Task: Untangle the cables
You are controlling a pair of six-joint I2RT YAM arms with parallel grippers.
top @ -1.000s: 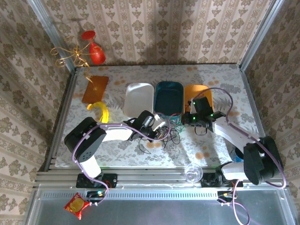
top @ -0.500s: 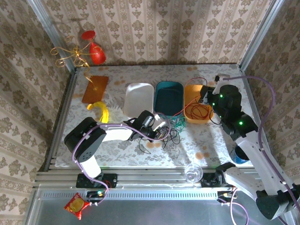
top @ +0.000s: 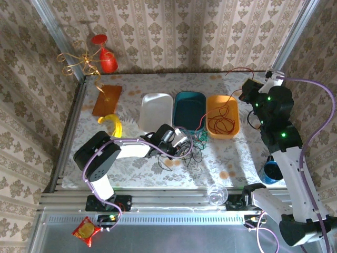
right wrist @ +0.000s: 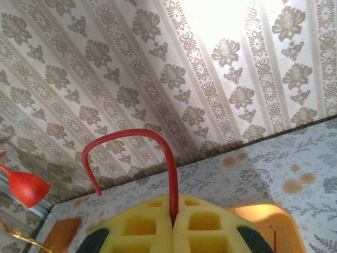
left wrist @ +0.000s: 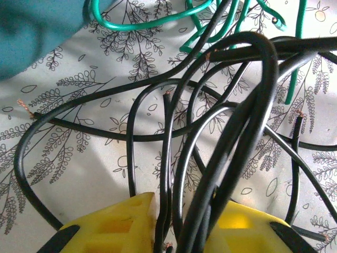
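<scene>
A loose tangle of black cables [top: 194, 153] and green cables [top: 199, 138] lies mid-table, in front of the teal bin. My left gripper [top: 178, 145] lies low at its left side. In the left wrist view its yellow fingers [left wrist: 116, 226] close around a bundle of black cables [left wrist: 174, 158], with green cables [left wrist: 152, 21] beyond. My right gripper [top: 246, 95] is raised at the back right, shut on a red cable [top: 239, 69] whose free end arcs above the pads [right wrist: 131, 132]. More red cable [top: 221, 122] lies coiled in the orange bin.
White bin [top: 156, 112], teal bin [top: 178, 105] and orange bin [top: 236, 126] stand in a row at the back. A yellow object [top: 113, 124] and brown board [top: 107, 100] lie far left. A blue cup [top: 271, 171] and clear glass [top: 217, 194] sit near the front right.
My right gripper has risen and swung from beside the tangle to the back right, drawing the red cable out and over the orange bin. The left gripper stayed on the tangle.
</scene>
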